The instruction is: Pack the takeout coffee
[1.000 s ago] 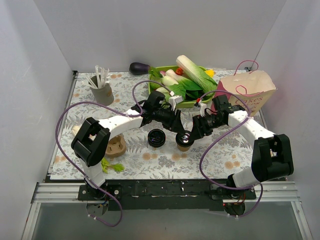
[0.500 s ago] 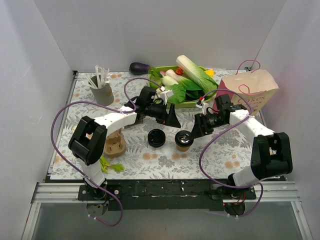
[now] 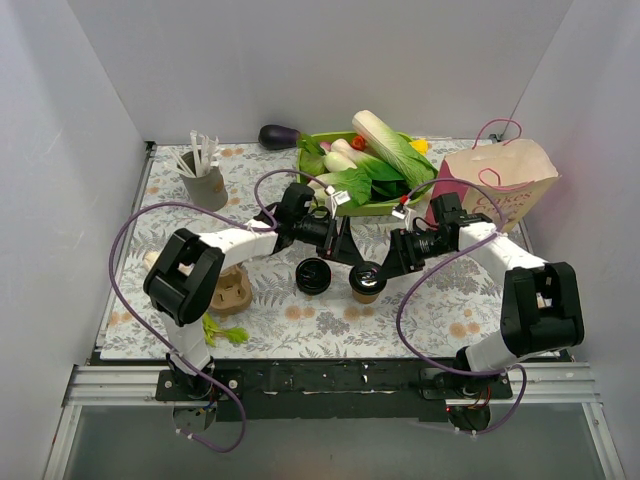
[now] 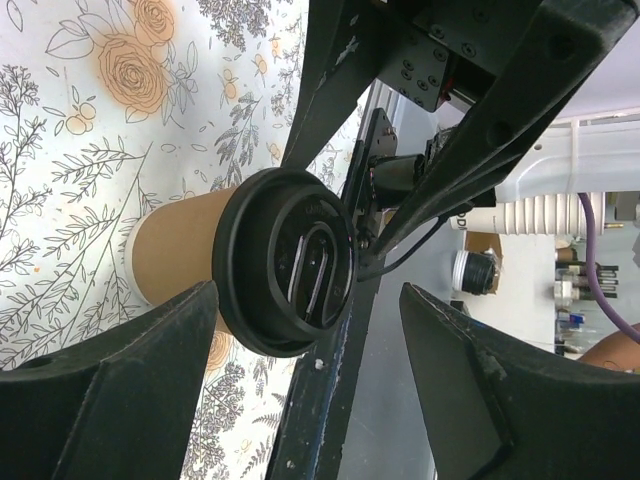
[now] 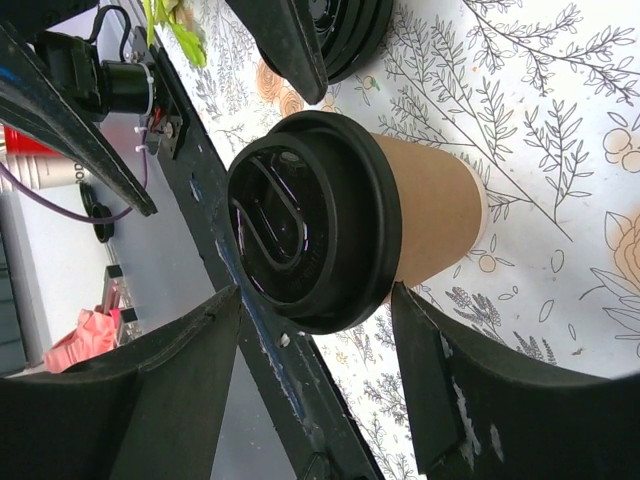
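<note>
Fingers on the left gripper are spread wide and hold nothing. The right cup stands lidded just ahead of the tips, centred on the gap, lined up, I'd say, for a grab around its tan wall. That same cup sits upright just beyond the parted, empty fingers of the right gripper, with no contact that I can see.

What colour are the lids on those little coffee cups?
Black lids, clearest in the right wrist view.
</note>
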Robot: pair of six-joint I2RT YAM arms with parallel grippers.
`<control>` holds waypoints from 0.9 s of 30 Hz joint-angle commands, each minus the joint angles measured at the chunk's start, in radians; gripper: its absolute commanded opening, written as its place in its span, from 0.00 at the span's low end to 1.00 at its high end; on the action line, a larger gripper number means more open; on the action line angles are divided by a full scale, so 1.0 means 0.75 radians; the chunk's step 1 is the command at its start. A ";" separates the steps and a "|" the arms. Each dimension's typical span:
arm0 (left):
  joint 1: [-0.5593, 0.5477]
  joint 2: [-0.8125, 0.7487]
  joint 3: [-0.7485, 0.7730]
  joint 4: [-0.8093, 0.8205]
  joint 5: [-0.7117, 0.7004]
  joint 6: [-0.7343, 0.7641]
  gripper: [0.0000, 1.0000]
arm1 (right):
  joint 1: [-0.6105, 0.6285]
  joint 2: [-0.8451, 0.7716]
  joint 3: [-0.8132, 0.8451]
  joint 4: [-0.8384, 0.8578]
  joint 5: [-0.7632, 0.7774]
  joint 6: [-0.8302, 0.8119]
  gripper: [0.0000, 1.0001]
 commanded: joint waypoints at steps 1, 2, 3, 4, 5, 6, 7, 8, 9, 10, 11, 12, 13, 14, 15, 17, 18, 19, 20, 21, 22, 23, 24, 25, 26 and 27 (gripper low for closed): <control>-0.002 0.030 0.018 0.055 0.071 -0.029 0.72 | -0.024 0.040 -0.021 0.053 -0.071 0.026 0.69; 0.000 0.032 0.012 0.061 0.077 -0.035 0.72 | -0.026 0.044 -0.025 0.059 -0.075 0.030 0.68; -0.002 0.034 0.006 0.065 0.081 -0.037 0.72 | -0.028 0.055 -0.025 0.069 -0.079 0.031 0.68; -0.002 0.038 -0.004 0.077 0.089 -0.039 0.71 | -0.033 0.059 -0.027 0.071 -0.085 0.031 0.68; 0.000 0.040 -0.009 0.079 0.096 -0.039 0.71 | -0.031 0.065 -0.032 0.073 -0.089 0.026 0.68; -0.002 0.046 -0.015 0.083 0.098 -0.041 0.71 | -0.035 0.069 -0.040 0.081 -0.093 0.024 0.68; -0.004 0.050 -0.019 0.095 0.102 -0.041 0.71 | -0.035 0.073 -0.046 0.087 -0.097 0.022 0.68; -0.004 0.056 -0.021 0.100 0.104 -0.043 0.70 | -0.035 0.073 -0.056 0.093 -0.099 0.024 0.68; -0.002 0.063 -0.025 0.108 0.114 -0.047 0.70 | -0.037 0.077 -0.070 0.098 -0.101 0.024 0.68; -0.004 0.079 -0.021 0.116 0.120 -0.047 0.70 | -0.035 0.079 -0.079 0.112 -0.108 0.022 0.67; -0.004 0.087 -0.021 0.116 0.126 -0.047 0.69 | -0.037 0.077 -0.087 0.116 -0.110 0.022 0.68; -0.006 0.095 -0.023 0.118 0.128 -0.047 0.68 | -0.037 0.079 -0.095 0.118 -0.110 0.014 0.67; -0.006 0.108 -0.025 0.124 0.128 -0.052 0.68 | -0.035 0.079 -0.111 0.126 -0.110 0.010 0.67; -0.008 0.112 -0.029 0.130 0.132 -0.052 0.68 | -0.037 0.081 -0.113 0.122 -0.110 0.006 0.66; -0.010 0.118 -0.031 0.132 0.136 -0.052 0.67 | -0.037 0.093 -0.119 0.118 -0.112 -0.002 0.66; -0.014 0.132 -0.037 0.138 0.136 -0.047 0.65 | -0.035 0.102 -0.134 0.126 -0.114 -0.017 0.66; -0.014 0.138 -0.041 0.138 0.134 -0.045 0.65 | -0.039 0.108 -0.138 0.128 -0.116 -0.017 0.66; -0.016 0.142 -0.043 0.143 0.136 -0.047 0.64 | -0.039 0.118 -0.136 0.124 -0.124 -0.035 0.65; -0.014 0.157 -0.047 0.145 0.136 -0.050 0.64 | -0.037 0.124 -0.136 0.116 -0.128 -0.043 0.65; -0.014 0.161 -0.049 0.151 0.134 -0.052 0.63 | -0.039 0.138 -0.138 0.122 -0.126 -0.047 0.65; -0.016 0.167 -0.047 0.155 0.136 -0.052 0.63 | -0.039 0.141 -0.140 0.128 -0.134 -0.045 0.64; -0.014 0.175 -0.047 0.157 0.132 -0.052 0.62 | -0.039 0.145 -0.148 0.140 -0.136 -0.045 0.64; -0.014 0.181 -0.047 0.157 0.128 -0.048 0.62 | -0.041 0.151 -0.148 0.141 -0.138 -0.047 0.64; -0.016 0.187 -0.045 0.157 0.122 -0.047 0.61 | -0.041 0.161 -0.146 0.143 -0.148 -0.053 0.63; -0.016 0.191 -0.043 0.153 0.110 -0.037 0.60 | -0.041 0.167 -0.150 0.145 -0.153 -0.053 0.63; -0.016 0.204 -0.041 0.147 0.102 -0.029 0.60 | -0.039 0.175 -0.150 0.159 -0.155 -0.053 0.63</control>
